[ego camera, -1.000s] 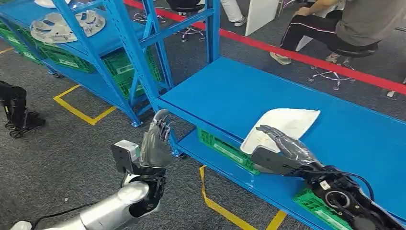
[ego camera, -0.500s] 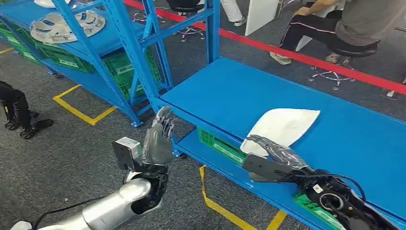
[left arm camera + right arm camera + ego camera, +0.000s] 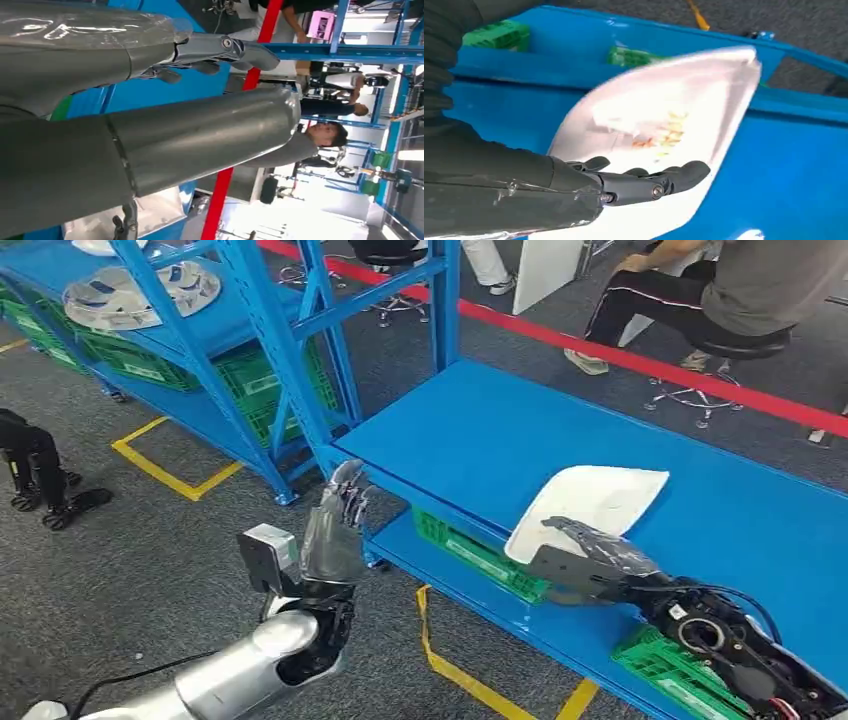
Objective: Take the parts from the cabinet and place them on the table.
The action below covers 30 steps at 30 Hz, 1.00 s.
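A white curved part point(image 3: 600, 498) lies on the blue table point(image 3: 480, 430), its near end jutting over the front edge. My right hand point(image 3: 592, 552) is at that near end, fingers spread over the part point(image 3: 664, 115) and thumb point(image 3: 548, 566) below the table's edge; no firm grip shows. My left hand point(image 3: 332, 530) is raised beside the table's left corner, fingers straight point(image 3: 220, 47) and holding nothing. Silver parts point(image 3: 140, 292) lie on the blue cabinet shelf point(image 3: 215, 330) at the far left.
Green crates point(image 3: 470, 552) sit on the table's lower shelf and under the cabinet point(image 3: 140, 362). Yellow floor tape point(image 3: 165, 472) marks the carpet. A person point(image 3: 740, 285) sits on a stool beyond the red line point(image 3: 600, 350). Dark robot feet point(image 3: 40, 480) stand at the left.
My right hand drew back toward the table's front edge, then moved forward onto the part's near end. The part shifted only slightly. My left hand rose a little.
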Each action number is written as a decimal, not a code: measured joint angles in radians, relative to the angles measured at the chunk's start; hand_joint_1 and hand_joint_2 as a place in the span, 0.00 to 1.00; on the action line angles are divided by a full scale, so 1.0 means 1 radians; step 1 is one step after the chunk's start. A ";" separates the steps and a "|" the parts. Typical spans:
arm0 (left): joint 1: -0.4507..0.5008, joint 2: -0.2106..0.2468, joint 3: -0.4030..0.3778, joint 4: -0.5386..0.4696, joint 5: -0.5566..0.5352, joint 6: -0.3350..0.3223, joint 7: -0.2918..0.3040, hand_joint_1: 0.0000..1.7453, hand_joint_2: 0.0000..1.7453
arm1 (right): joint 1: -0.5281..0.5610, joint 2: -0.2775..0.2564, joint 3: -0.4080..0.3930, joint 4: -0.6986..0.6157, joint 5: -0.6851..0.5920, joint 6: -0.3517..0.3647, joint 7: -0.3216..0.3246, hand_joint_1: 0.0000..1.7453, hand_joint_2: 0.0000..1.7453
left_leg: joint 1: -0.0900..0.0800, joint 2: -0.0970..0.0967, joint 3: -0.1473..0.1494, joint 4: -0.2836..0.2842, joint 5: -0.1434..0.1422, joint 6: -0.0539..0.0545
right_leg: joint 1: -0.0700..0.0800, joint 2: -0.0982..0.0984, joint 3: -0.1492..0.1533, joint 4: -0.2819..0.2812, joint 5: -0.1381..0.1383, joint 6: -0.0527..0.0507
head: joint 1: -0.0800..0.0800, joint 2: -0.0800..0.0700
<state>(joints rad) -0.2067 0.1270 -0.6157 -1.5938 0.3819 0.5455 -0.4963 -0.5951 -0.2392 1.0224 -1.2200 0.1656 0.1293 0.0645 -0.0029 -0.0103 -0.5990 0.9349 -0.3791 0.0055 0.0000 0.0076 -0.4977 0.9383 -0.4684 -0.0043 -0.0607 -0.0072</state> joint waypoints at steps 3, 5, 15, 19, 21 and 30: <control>0.003 0.001 0.000 0.000 0.002 0.000 0.000 0.00 0.00 | -0.011 -0.001 -0.002 0.030 0.003 0.000 -0.009 0.00 1.00 | 0.000 0.000 0.000 0.000 0.000 0.000 | 0.000 0.000 0.000 0.000 0.000 0.000 | 0.000 0.000; 0.005 0.002 0.000 0.000 0.003 0.000 0.000 0.00 0.00 | -0.018 -0.002 -0.003 0.052 0.003 0.000 -0.011 0.00 1.00 | 0.000 0.000 0.000 0.000 0.000 0.000 | 0.000 0.000 0.000 0.000 0.000 0.000 | 0.000 0.000; 0.010 0.009 0.000 0.000 0.006 0.002 -0.003 0.00 0.00 | -0.064 -0.014 -0.021 0.144 0.049 -0.018 -0.067 0.00 1.00 | 0.000 0.000 0.000 0.000 0.000 0.000 | 0.000 0.000 0.000 0.000 0.000 0.000 | 0.000 0.000; 0.013 0.011 0.000 0.000 0.009 0.002 -0.005 0.00 0.00 | -0.081 -0.015 -0.035 0.176 0.064 -0.026 -0.085 0.00 1.00 | 0.000 0.000 0.000 0.000 0.000 0.000 | 0.000 0.000 0.000 0.000 0.000 0.000 | 0.000 0.000; 0.013 0.013 0.000 0.000 0.009 0.001 -0.006 0.00 0.00 | -0.084 -0.015 -0.039 0.187 0.066 -0.029 -0.087 0.00 1.00 | 0.000 0.000 0.000 0.000 0.000 0.000 | 0.000 0.000 0.000 0.000 0.000 0.000 | 0.000 0.000; 0.014 0.014 0.000 0.000 0.010 0.001 -0.006 0.00 0.00 | -0.085 -0.015 -0.054 0.219 0.071 -0.032 -0.090 0.00 1.00 | 0.000 0.000 0.000 0.000 0.000 0.000 | 0.000 0.000 0.000 0.000 0.000 0.000 | 0.000 0.000</control>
<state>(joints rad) -0.1931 0.1411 -0.6157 -1.5938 0.3918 0.5467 -0.5028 -0.6800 -0.2544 0.9686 -1.0014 0.2365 0.0973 -0.0259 -0.0030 -0.0103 -0.5988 0.9351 -0.3788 0.0058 0.0000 0.0077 -0.4976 0.9382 -0.4681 -0.0040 -0.0607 -0.0072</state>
